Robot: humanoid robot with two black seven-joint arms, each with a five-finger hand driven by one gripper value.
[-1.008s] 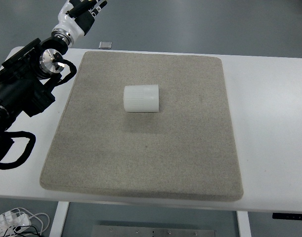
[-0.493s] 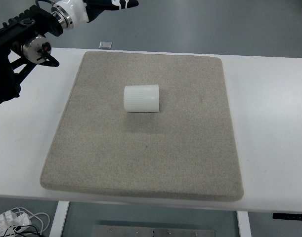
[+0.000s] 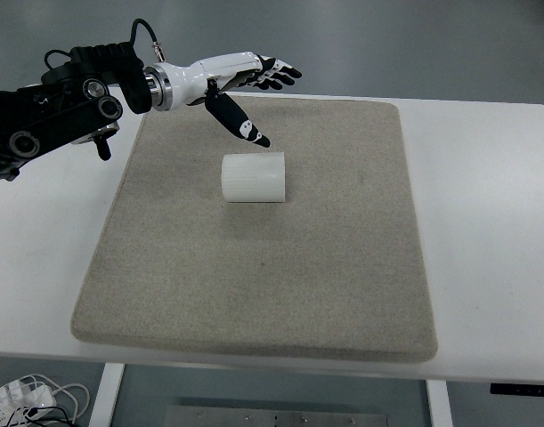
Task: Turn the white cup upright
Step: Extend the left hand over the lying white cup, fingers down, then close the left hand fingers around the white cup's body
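The white cup (image 3: 253, 177) is lying on its side on the mat (image 3: 254, 285). The left robot hand (image 3: 245, 84) is held open just behind the cup, holding nothing. Next, the cup must be gripped.

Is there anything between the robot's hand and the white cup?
No. In the top view, only bare grey mat lies between the open left hand and the white cup, which lies on its side.

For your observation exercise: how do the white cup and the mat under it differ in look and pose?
The white cup is a ribbed cylinder lying on its side; the mat is a flat, grey-beige, speckled square. The cup is small and smooth-toned; the mat spans most of the table. Neither is touched by the open left hand.
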